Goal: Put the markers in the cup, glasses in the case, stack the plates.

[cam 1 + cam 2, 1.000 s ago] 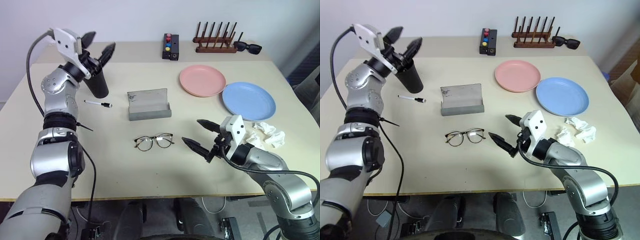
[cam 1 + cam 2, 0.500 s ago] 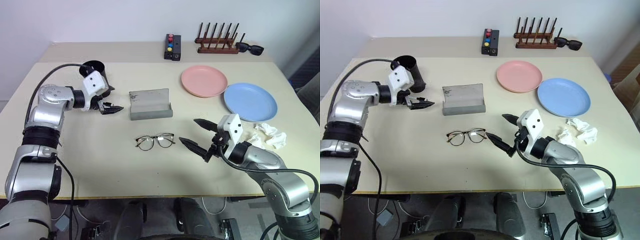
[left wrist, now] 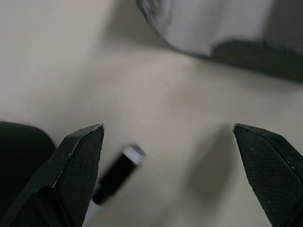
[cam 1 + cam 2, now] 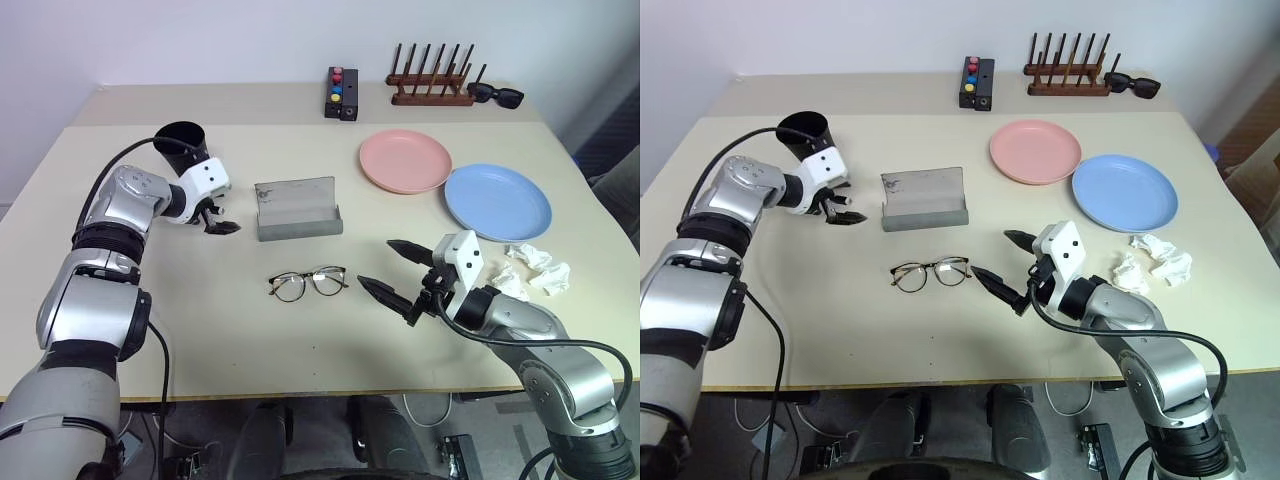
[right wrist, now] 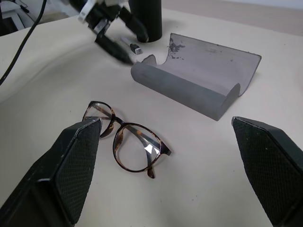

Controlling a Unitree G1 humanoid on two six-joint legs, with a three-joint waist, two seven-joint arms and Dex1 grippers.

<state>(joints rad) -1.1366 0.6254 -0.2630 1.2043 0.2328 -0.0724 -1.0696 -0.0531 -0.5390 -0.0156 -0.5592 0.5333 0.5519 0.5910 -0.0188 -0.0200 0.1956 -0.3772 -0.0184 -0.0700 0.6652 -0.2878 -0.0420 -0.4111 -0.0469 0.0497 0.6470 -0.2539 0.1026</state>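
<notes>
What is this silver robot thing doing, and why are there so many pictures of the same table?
It is a robot with two arms, each ending in a gripper, a pincher with two black fingers. Two pictures come from cameras in its head, looking down at the table. The other two come from small cameras on its wrists, so you look out between the fingers.

On the table are a black cup, an open grey case, glasses, a pink plate and a blue plate.

The left gripper is open over a marker lying beside the cup. The right gripper is open too, near the glasses. Neither is holding anything.
</notes>
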